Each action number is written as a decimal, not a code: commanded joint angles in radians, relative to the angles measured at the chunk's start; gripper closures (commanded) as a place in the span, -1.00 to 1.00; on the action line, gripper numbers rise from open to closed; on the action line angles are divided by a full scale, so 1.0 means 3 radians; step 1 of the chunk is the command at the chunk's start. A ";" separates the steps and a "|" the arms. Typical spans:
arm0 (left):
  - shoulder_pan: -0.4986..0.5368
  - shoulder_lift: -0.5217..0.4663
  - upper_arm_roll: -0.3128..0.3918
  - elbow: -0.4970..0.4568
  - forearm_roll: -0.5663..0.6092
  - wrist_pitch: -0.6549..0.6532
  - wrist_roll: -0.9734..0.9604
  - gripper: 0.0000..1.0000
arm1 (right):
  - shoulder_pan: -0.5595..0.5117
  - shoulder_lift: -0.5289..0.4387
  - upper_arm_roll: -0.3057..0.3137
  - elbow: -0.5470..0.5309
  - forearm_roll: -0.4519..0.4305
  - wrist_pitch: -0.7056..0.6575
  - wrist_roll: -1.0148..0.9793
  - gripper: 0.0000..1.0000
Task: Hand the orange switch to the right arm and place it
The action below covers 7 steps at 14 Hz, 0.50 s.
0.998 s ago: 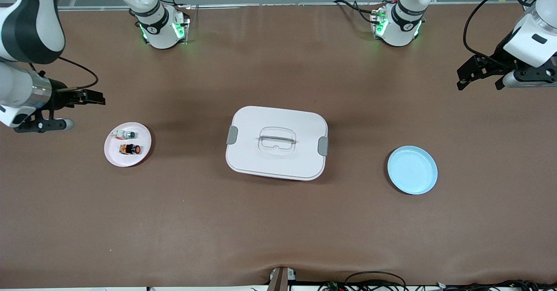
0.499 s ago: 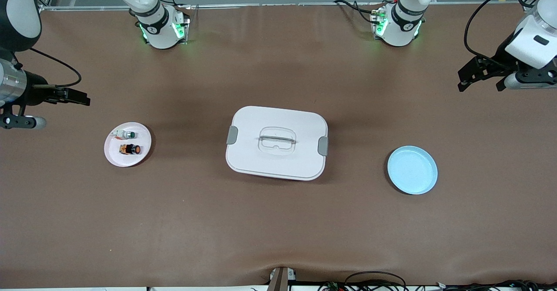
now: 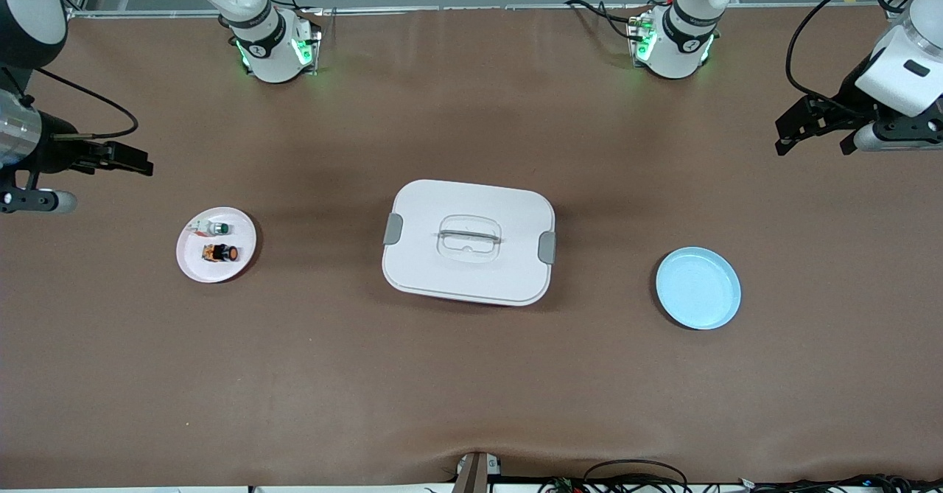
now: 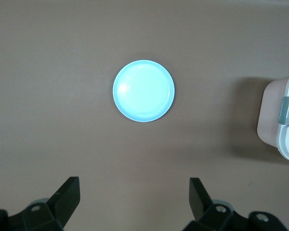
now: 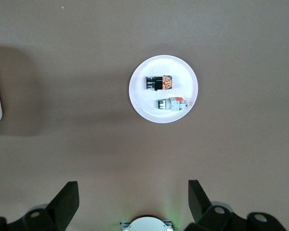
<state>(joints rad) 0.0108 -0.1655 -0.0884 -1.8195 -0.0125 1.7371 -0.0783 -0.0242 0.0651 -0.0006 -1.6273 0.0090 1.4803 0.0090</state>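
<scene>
The orange switch (image 3: 221, 253) lies on the pink plate (image 3: 193, 266), left of centre, beside a white switch (image 3: 214, 228). Right gripper (image 3: 121, 160) at left edge and left gripper (image 3: 799, 126) at upper right hang over the table (image 3: 471, 375), jaws wide apart, empty.

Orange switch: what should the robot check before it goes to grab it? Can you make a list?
1. The orange switch is in plain sight, on the pink plate beside the white switch: ok.
2. Nothing lies on top of the orange switch: ok.
3. The right hand is open and empty, over bare table near the pink plate: ok.
4. The left hand is open and empty, up at its own end of the table: ok.
5. The blue plate is empty: ok.
6. The white box has its lid on: ok.
</scene>
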 commanded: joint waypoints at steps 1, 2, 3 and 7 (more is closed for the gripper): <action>0.0020 0.0030 -0.0007 0.0067 -0.0025 -0.0017 0.0082 -1.00 | 0.0075 0.0013 -0.0003 0.0076 0.0026 -0.0031 0.0047 -1.00; 0.0020 0.0030 -0.0007 0.0072 -0.0025 -0.0017 0.0077 -1.00 | 0.0080 0.0008 -0.0003 0.0071 0.0031 -0.0021 0.0047 -1.00; 0.0020 0.0030 -0.0007 0.0067 -0.0025 -0.0017 0.0067 -1.00 | 0.0091 0.0003 -0.0003 0.0076 0.0026 -0.0021 0.0072 -1.00; 0.0020 0.0030 -0.0007 0.0077 -0.0025 -0.0017 0.0051 -1.00 | 0.0070 0.0003 -0.0013 0.0147 0.0107 -0.0036 0.0082 -1.00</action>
<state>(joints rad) 0.0108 -0.1655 -0.0885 -1.8181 -0.0125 1.7371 -0.0781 -0.0013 0.0650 -0.0011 -1.6102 0.0150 1.4825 0.0148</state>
